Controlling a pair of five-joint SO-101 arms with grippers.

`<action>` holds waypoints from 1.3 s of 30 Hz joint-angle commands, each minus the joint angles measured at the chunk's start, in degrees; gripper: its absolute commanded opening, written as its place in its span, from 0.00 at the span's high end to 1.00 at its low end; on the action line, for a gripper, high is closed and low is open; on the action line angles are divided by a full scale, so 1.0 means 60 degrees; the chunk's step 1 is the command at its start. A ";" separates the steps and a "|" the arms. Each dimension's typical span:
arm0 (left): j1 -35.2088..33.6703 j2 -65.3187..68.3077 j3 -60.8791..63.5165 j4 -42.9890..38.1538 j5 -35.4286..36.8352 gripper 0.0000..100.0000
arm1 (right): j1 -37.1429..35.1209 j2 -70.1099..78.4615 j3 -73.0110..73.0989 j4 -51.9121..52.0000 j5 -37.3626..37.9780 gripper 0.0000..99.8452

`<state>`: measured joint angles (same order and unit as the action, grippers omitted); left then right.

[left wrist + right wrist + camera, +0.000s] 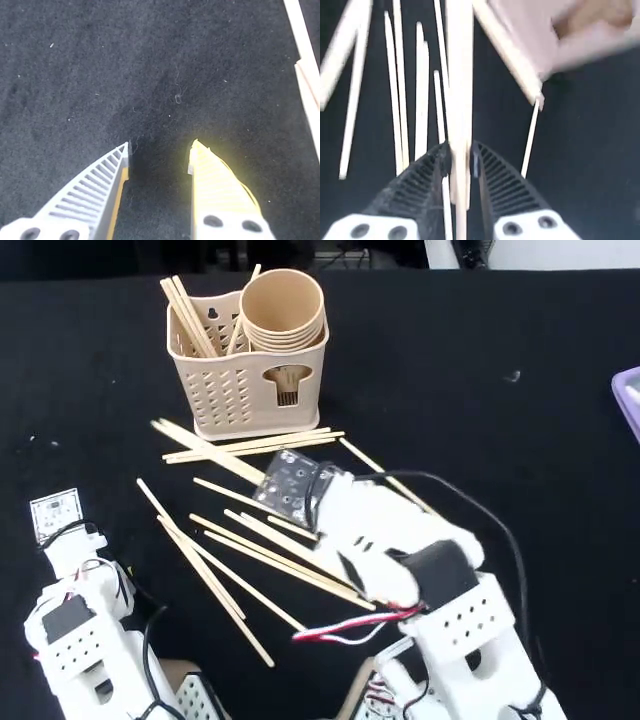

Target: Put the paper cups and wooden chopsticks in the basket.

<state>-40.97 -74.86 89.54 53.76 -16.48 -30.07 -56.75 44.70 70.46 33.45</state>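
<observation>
A beige slotted basket (235,390) stands at the back of the black table. It holds a stack of paper cups (285,305) and a few wooden chopsticks (190,315). Several loose chopsticks (250,540) lie scattered in front of it. My right arm (400,550) is stretched over this scatter. Its gripper (460,147) is shut on a bundle of chopsticks, which run straight out between the fingers towards the basket's lower corner (530,30). My left arm (75,610) sits at the near left, its gripper (160,145) open over bare cloth, holding nothing.
A purple object (628,395) pokes in at the table's right edge. A small white circuit board sits on the left arm. Chopstick ends (307,65) show beside the left gripper. Cables (350,625) hang from the right arm.
</observation>
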 commanded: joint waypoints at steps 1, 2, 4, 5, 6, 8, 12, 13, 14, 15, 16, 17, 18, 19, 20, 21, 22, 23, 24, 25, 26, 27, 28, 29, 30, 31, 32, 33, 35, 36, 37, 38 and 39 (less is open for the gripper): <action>0.0051 -0.0088 -0.0051 -0.0059 0.0029 0.80 | -0.0527 -0.0095 -0.0491 -0.1905 -0.0674 0.99; 0.0051 -0.0088 -0.0051 -0.0059 0.0029 0.80 | -0.0571 0.0066 -0.0520 -0.2462 -0.0894 0.99; 0.0051 -0.0088 -0.0051 -0.0059 0.0029 0.80 | -0.0659 0.0608 -0.0549 -0.3590 -0.1319 0.99; 0.0051 -0.0088 -0.0051 -0.0059 0.0029 0.80 | -0.0703 0.0945 -0.0564 -0.4103 -0.1495 0.99; 0.0051 -0.0088 -0.0051 -0.0059 0.0029 0.80 | -0.0718 0.1297 -0.0564 -0.4601 -0.1641 0.99; 0.0051 -0.0088 -0.0051 -0.0059 0.0029 0.80 | -0.0791 0.2044 -0.0579 -0.5524 -0.1949 0.99; 0.0051 -0.0088 -0.0051 -0.0044 0.0029 0.80 | -0.0938 0.3363 -0.1297 -0.6491 -0.2593 0.99; 0.0051 -0.0088 -0.0051 -0.0044 0.0029 0.80 | -0.0967 0.3641 -0.1634 -0.6564 -0.2740 0.99; 0.0051 -0.0088 -0.0051 -0.0044 0.0029 0.80 | -0.0982 0.3905 -0.2000 -0.6637 -0.2901 0.99; 0.0051 -0.0088 -0.0051 -0.0044 0.0029 0.80 | -0.1026 0.4154 -0.2410 -0.6652 -0.3062 0.99; 0.0051 -0.0088 -0.0051 -0.0044 0.0029 0.80 | -0.1070 0.4359 -0.2835 -0.6667 -0.3194 0.99; 0.0051 -0.0088 -0.0051 -0.0044 0.0029 0.80 | -0.1084 0.4579 -0.3245 -0.6667 -0.3297 0.99; 0.0051 -0.0088 -0.0051 -0.0044 0.0029 0.80 | -0.1084 0.4799 -0.3670 -0.6667 -0.3385 0.99; 0.0051 -0.0088 -0.0051 -0.0044 0.0029 0.80 | -0.1084 0.5018 -0.4110 -0.6667 -0.3516 0.99; 0.0051 -0.0088 -0.0051 -0.0044 0.0029 0.80 | -0.1070 0.5253 -0.4549 -0.6667 -0.3692 0.99; 0.0051 -0.0088 -0.0051 -0.0044 0.0029 0.80 | -0.1040 0.5516 -0.4989 -0.6667 -0.3883 0.99; 0.0051 -0.0088 -0.0051 -0.0044 0.0029 0.80 | -0.1026 0.5810 -0.5414 -0.6681 -0.4088 0.99; 0.0051 -0.0088 -0.0051 -0.0044 0.0029 0.80 | -0.0996 0.6132 -0.5810 -0.6784 -0.4293 0.99; 0.0051 -0.0088 -0.0051 -0.0044 0.0029 0.80 | -0.0938 0.6484 -0.6147 -0.7033 -0.4484 0.99; 0.0051 -0.0088 -0.0051 -0.0044 0.0029 0.80 | -0.0864 0.6879 -0.6425 -0.7341 -0.4630 0.99; 0.0051 -0.0088 -0.0051 -0.0044 0.0029 0.80 | -0.0806 0.7275 -0.6674 -0.7736 -0.4791 0.99; 0.0051 -0.0088 -0.0051 -0.0044 0.0029 0.80 | -0.0777 0.7685 -0.6908 -0.8205 -0.4908 0.99; 0.0051 -0.0088 -0.0051 -0.0044 0.0029 0.80 | -0.0659 0.8095 -0.7084 -0.8689 -0.5011 0.99; 0.0051 -0.0088 -0.0051 -0.0044 0.0029 0.80 | -0.0571 0.8476 -0.7245 -0.9143 -0.5099 0.99; 0.0051 -0.0088 -0.0051 -0.0044 0.0029 0.80 | -0.0542 0.8857 -0.7392 -0.9553 -0.5172 0.99; 0.0051 -0.0088 -0.0051 -0.0044 0.0029 0.80 | -0.0498 0.9209 -0.7524 -0.9890 -0.5260 0.99; 0.0051 -0.0088 -0.0051 -0.0044 0.0029 0.80 | -0.0498 0.9531 -0.7641 -1.0154 -0.5319 0.99; 0.0051 -0.0088 -0.0051 -0.0044 0.0029 0.80 | -0.0498 0.9824 -0.7714 -1.0344 -0.5333 0.99; 0.0051 -0.0088 -0.0051 -0.0044 0.0029 0.80 | -0.0484 1.0293 -0.7788 -1.0549 -0.5319 0.99; 0.0051 -0.0088 -0.0051 -0.0044 0.0029 0.80 | -0.0484 1.0440 -0.7773 -1.0608 -0.5319 0.99; 0.0051 -0.0088 -0.0051 -0.0044 0.0029 0.80 | -0.0484 1.0527 -0.7744 -1.0623 -0.5319 0.99; 0.0051 -0.0088 -0.0051 -0.0044 0.0029 0.80 | -0.0484 1.0630 -0.7729 -1.0623 -0.5319 0.99; 0.0051 -0.0088 -0.0037 -0.0044 0.0029 0.80 | -0.0484 1.0689 -0.7700 -1.0593 -0.5319 0.99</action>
<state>-40.97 -74.86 89.54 53.76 -16.48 -34.11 7.34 1.45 8.75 2.07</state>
